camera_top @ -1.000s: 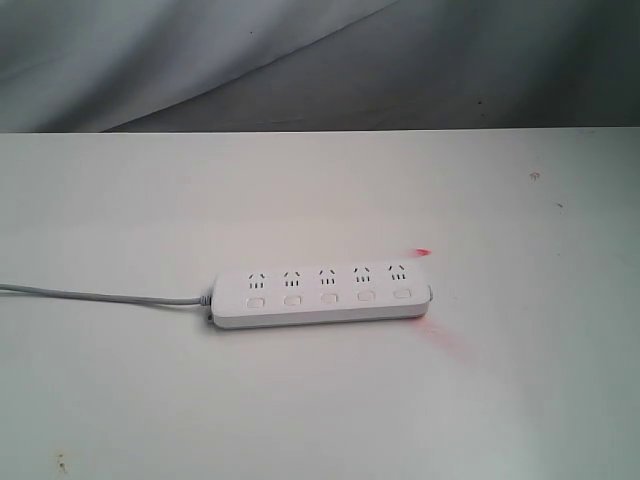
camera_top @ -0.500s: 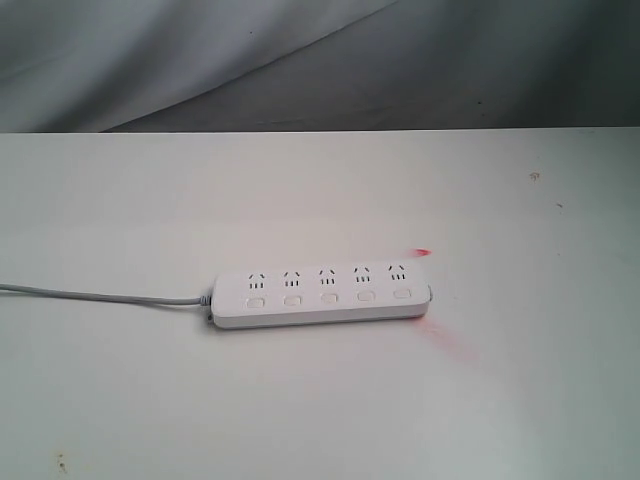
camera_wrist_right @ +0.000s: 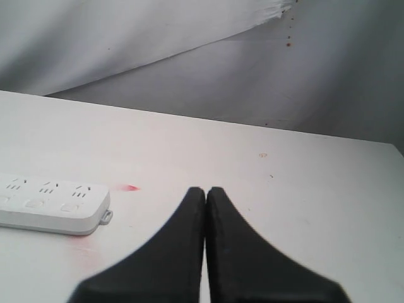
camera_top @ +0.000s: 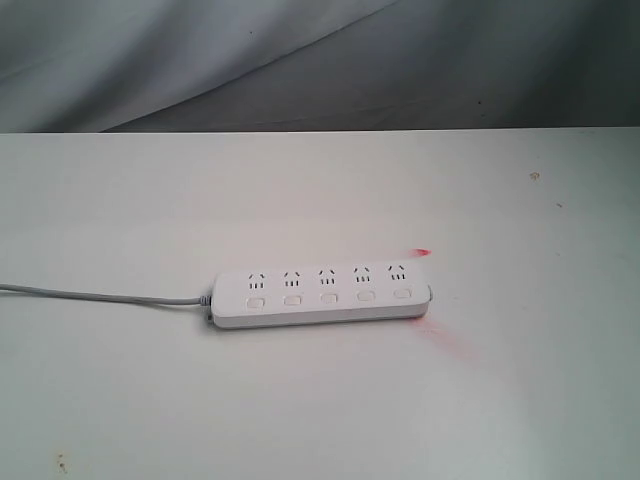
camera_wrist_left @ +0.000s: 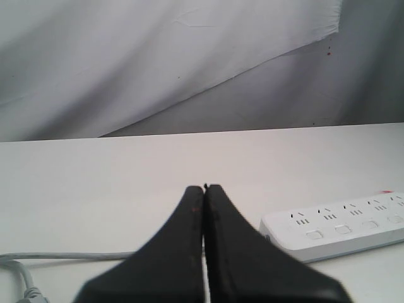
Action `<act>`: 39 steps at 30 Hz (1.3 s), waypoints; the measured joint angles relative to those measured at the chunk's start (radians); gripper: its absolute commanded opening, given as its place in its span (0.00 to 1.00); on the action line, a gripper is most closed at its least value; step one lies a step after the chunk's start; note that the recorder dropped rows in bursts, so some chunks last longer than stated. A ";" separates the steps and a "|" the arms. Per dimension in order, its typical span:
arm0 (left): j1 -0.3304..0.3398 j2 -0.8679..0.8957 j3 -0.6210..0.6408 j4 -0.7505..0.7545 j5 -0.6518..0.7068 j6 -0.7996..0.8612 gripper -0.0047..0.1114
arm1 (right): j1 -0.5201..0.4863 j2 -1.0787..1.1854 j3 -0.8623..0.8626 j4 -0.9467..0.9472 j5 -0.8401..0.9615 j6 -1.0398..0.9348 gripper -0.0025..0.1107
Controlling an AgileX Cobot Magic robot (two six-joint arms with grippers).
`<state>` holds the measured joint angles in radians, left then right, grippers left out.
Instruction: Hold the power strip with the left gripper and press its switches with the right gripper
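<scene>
5 rounded-rect switches (camera_top: 329, 298) on flat white plastic power strip (camera_top: 310, 288), grey cord (camera_top: 100, 296).

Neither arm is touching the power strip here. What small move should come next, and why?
Probably open the left claw and bring it toward the cord end of the power strip. The strip lies free on the table, both claws are shut and away from it, and the right claw should not press the switches until the strip is held.
</scene>
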<state>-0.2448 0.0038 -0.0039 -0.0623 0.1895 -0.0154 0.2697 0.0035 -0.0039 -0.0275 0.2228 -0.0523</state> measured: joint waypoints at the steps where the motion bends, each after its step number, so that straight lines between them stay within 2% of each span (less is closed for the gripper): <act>1: 0.000 0.000 0.000 0.000 0.000 0.000 0.04 | -0.009 0.000 0.000 0.000 -0.001 0.000 0.02; 13: 0.000 0.000 0.000 0.000 0.000 0.000 0.04 | -0.090 0.000 0.000 0.000 -0.004 0.000 0.02; 39: 0.000 0.000 0.000 0.000 0.000 0.000 0.04 | -0.112 0.000 0.000 0.000 -0.004 0.000 0.02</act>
<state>-0.2448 0.0038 -0.0039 -0.0623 0.1895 -0.0154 0.1573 0.0035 -0.0039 -0.0275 0.2185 -0.0523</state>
